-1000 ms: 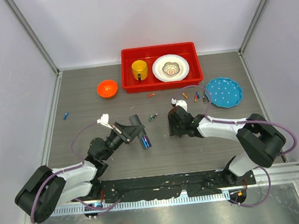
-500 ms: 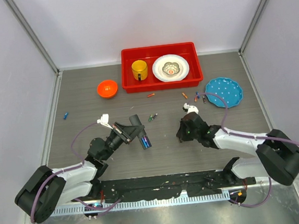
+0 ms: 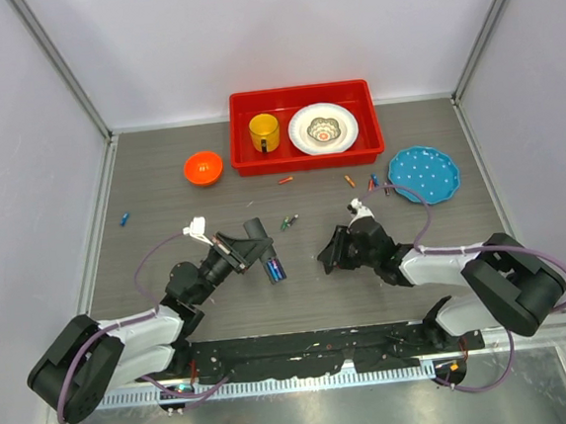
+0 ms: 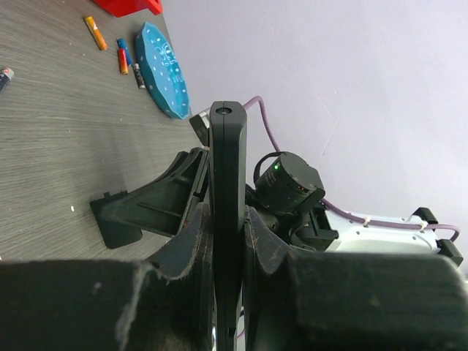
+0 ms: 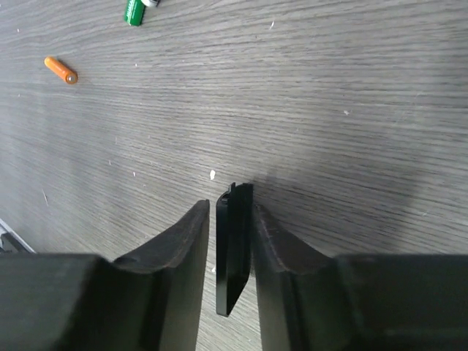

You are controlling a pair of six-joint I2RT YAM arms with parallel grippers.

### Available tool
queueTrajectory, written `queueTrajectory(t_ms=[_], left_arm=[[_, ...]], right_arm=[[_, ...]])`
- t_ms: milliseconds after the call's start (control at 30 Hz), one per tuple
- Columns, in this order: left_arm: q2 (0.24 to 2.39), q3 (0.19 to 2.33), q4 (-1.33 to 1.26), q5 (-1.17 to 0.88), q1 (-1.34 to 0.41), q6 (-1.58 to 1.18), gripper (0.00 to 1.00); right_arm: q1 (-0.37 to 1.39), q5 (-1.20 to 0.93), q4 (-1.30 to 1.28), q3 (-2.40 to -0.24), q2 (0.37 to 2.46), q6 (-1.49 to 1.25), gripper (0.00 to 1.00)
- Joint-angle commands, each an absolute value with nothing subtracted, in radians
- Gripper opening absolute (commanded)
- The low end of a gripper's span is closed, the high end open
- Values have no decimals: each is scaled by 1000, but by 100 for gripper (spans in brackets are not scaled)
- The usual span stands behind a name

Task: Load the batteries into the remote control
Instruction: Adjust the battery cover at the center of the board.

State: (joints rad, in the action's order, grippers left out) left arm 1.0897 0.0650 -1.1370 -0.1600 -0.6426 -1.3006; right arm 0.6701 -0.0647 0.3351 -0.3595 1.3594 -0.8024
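Far left in my top view, a blue battery [image 3: 124,220] lies alone on the table [image 3: 162,183], with the orange bowl [image 3: 203,167] further back. My left gripper [image 4: 227,227] is clamped tight on the remote [image 4: 227,146]. It holds the remote flat, clear of the table, one end poking past the fingers toward the other arm. Behind, the red tray [image 3: 249,160] holds a yellow cup [image 3: 264,131] and a white dish [image 3: 323,128]. An orange battery [image 3: 285,180] lies just in front of the tray, and a green battery [image 3: 286,222] sits between the two arms. My right gripper [image 5: 230,213] hangs low over the table, fingers drawn in on a thin black panel [image 5: 234,256] standing on edge between them. The panel touches one finger, and I see a sliver of gap at the other. More batteries [image 3: 370,181] lie scattered beside the blue plate [image 3: 423,174].
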Motion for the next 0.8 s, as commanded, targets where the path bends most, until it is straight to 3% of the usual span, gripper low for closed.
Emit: queueTrajectory(t_ms=[0, 200, 533, 767], left_arm=[[1058, 61, -1158, -141, -647, -1289, 0], [1075, 74, -1158, -147, -647, -1285, 0], [1089, 77, -1169, -156, -647, -1290, 0], [1081, 75, -1166, -153, -647, -1290, 0]], right_arm=[[663, 47, 252, -341, 1353, -792, 40], [657, 112, 149, -347, 1312, -770, 46], [641, 146, 61, -359, 1273, -739, 47], [662, 186, -70, -429, 1178, -706, 54]])
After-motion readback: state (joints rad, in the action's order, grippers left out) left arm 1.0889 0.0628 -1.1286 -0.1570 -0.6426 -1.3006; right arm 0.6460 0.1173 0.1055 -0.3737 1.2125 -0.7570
